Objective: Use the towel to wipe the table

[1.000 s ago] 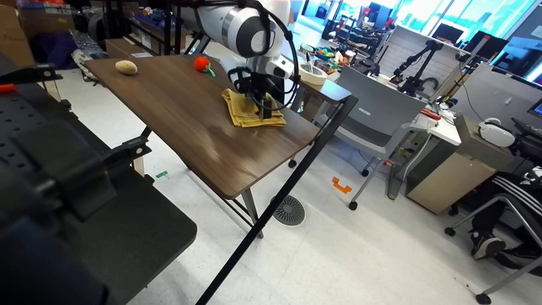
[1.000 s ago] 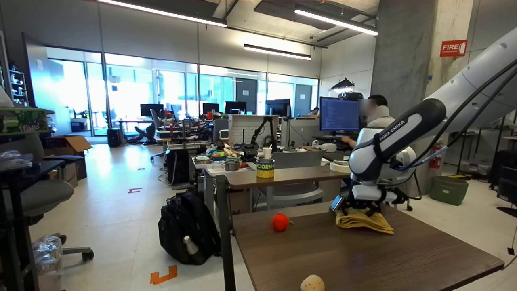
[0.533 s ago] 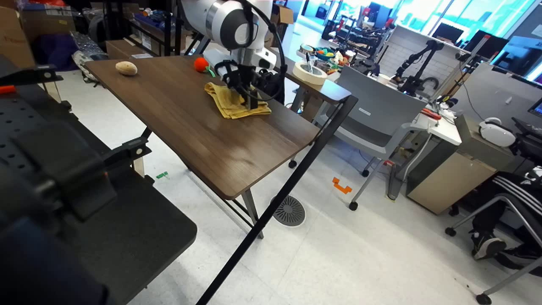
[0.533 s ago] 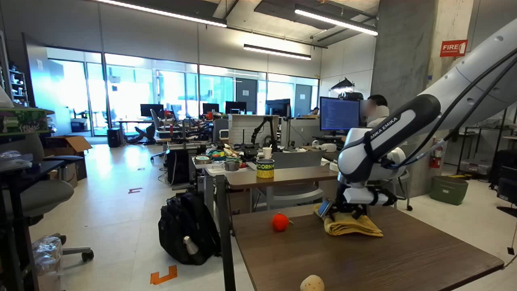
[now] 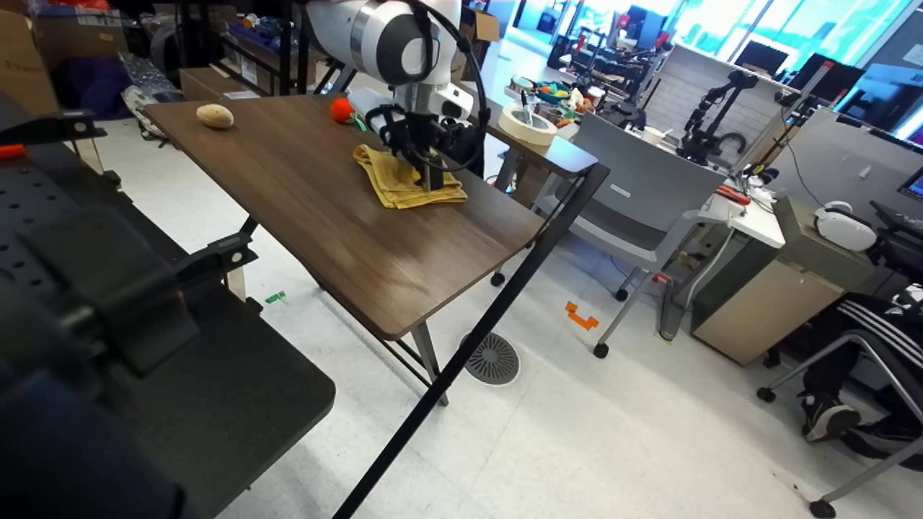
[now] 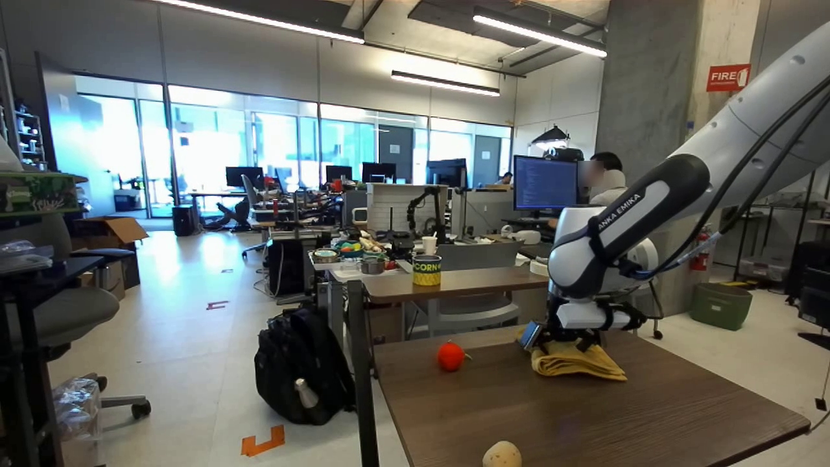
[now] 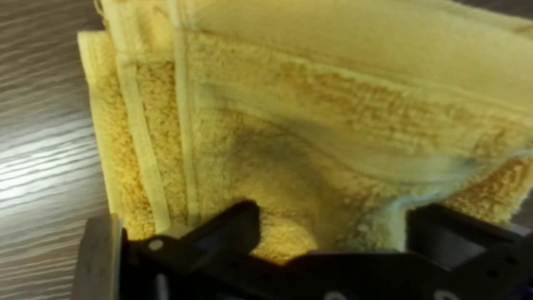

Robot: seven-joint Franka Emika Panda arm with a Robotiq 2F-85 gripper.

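Towel (image 6: 574, 364) lay folded on the brown surface (image 5: 303, 173), near one edge, with the gripper (image 7: 333, 210) right on top of it. The gripper was spread wide and pinched nothing, though some of the towel humped up in the gap between its two sides. Wiping seemed to be the step in hand, with the towel pressed from above and not held tight. How much had been wiped could not be told. The next move seemed to call for a firm, flat push that would slide the towel over more of the surface without bunching it up or leaving it behind. It would also need to miss the red ball (image 5: 341, 109) and the tan lump (image 5: 215, 115), which both lay on the surface apart from the towel. A can (image 6: 426, 274) marked CORN stood on the back surface (image 6: 486, 279), and its inside was hidden. A white cup (image 6: 428, 244) stood past the can, and its inside could not be seen either. On the floor (image 6: 194, 363), a black bag (image 6: 292, 350) had a bottle (image 6: 305, 393) tucked in its side. A green bin (image 6: 721, 307) stood farther off, and what it held was too dark to tell.
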